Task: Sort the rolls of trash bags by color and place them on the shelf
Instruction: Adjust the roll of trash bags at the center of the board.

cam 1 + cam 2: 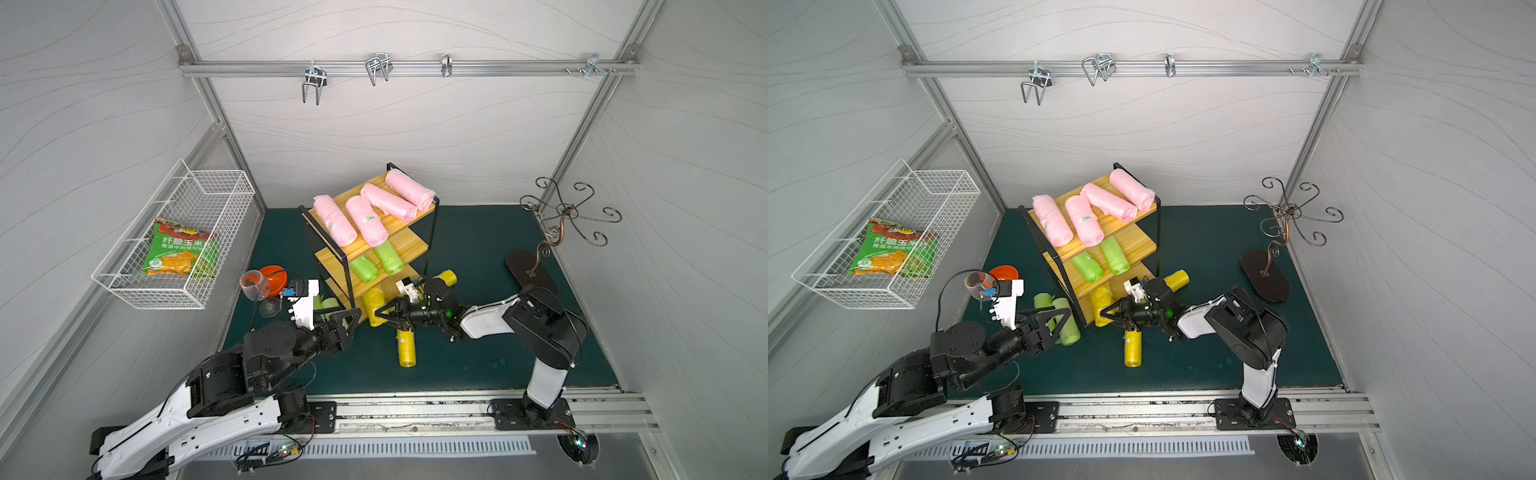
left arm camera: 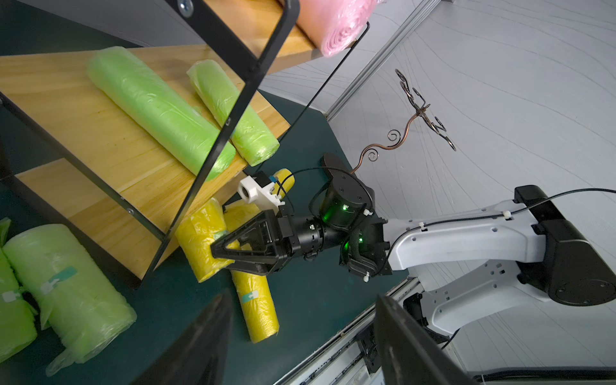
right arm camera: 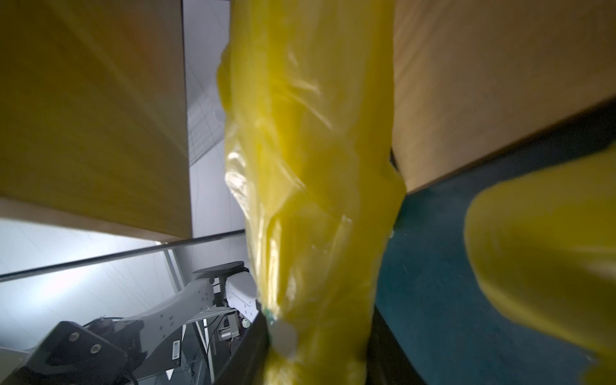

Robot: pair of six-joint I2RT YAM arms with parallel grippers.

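The shelf (image 1: 401,244) holds several pink rolls (image 1: 334,220) on its top board and two lime green rolls (image 1: 388,257) on the middle one. My right gripper (image 1: 377,311) is shut on a yellow roll (image 3: 310,200) at the shelf's lowest board, seen from the left wrist view as well (image 2: 200,246). A second yellow roll (image 1: 406,349) lies on the mat below that wrist, and a third (image 1: 448,277) lies behind it. My left gripper (image 1: 1059,322) stands open and empty over two green rolls (image 1: 1065,320) on the mat left of the shelf.
A white wire basket (image 1: 216,195) with a snack packet (image 1: 178,249) hangs on the left wall. A wine glass (image 1: 253,284) and an orange bowl (image 1: 275,277) stand beside the left wrist. A curly metal stand (image 1: 561,216) on a black base (image 1: 532,270) is at the back right.
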